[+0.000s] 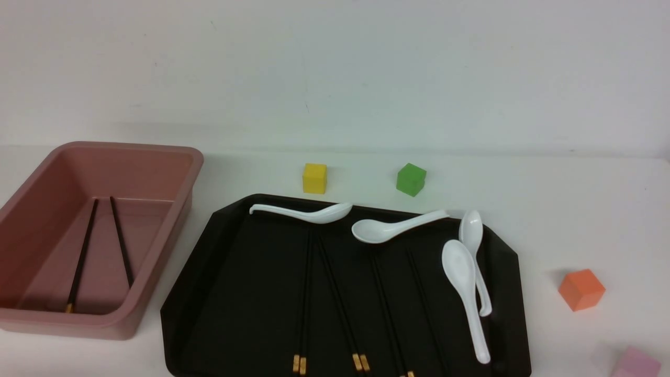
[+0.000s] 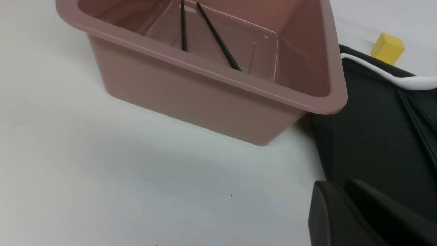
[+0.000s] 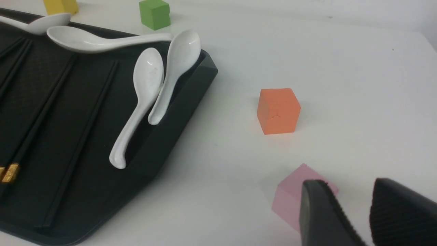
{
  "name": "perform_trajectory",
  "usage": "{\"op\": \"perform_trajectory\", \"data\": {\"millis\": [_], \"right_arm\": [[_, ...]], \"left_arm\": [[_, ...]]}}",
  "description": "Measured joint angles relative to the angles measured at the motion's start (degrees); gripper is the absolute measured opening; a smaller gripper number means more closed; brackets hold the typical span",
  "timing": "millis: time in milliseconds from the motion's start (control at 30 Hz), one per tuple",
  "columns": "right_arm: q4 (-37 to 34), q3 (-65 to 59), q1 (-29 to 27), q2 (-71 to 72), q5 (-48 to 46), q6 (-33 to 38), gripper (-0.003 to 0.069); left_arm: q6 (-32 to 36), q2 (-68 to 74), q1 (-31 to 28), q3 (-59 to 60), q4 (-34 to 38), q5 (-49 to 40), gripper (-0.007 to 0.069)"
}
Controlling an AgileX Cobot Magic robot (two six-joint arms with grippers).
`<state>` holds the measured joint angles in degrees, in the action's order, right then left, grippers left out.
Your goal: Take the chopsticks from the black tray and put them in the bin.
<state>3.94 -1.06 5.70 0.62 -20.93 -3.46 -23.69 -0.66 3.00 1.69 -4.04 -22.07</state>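
The dusty-pink bin (image 1: 172, 230) stands at the left with two black chopsticks (image 1: 81, 256) lying inside it, also seen in the left wrist view (image 2: 218, 37). Several more chopsticks (image 1: 340, 303) with gold bands lie lengthwise on the black tray (image 1: 235, 293) in the middle. Neither gripper shows in the front view. My left gripper (image 2: 341, 186) hovers over the table by the tray's (image 2: 368, 136) near left corner, its fingers close together with nothing between them. My right gripper (image 3: 350, 191) stands open and empty over the table right of the tray (image 3: 177, 112).
Several white spoons (image 1: 466, 283) lie along the tray's far and right sides. Behind the tray are a yellow cube (image 1: 314, 178) and a green cube (image 1: 411, 179). To its right are an orange cube (image 1: 581, 289) and a pink cube (image 3: 293, 198), the latter next to my right fingers.
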Motion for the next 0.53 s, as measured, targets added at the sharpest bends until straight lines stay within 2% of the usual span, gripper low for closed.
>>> {"op": "perform_trajectory", "data": {"millis": [533], "right_arm": [[0.0, 0.0, 0.0, 0.0, 0.0, 0.0, 0.0242]], "left_arm": [[0.08, 0.0, 0.0, 0.0, 0.0, 0.0, 0.0071]]}}
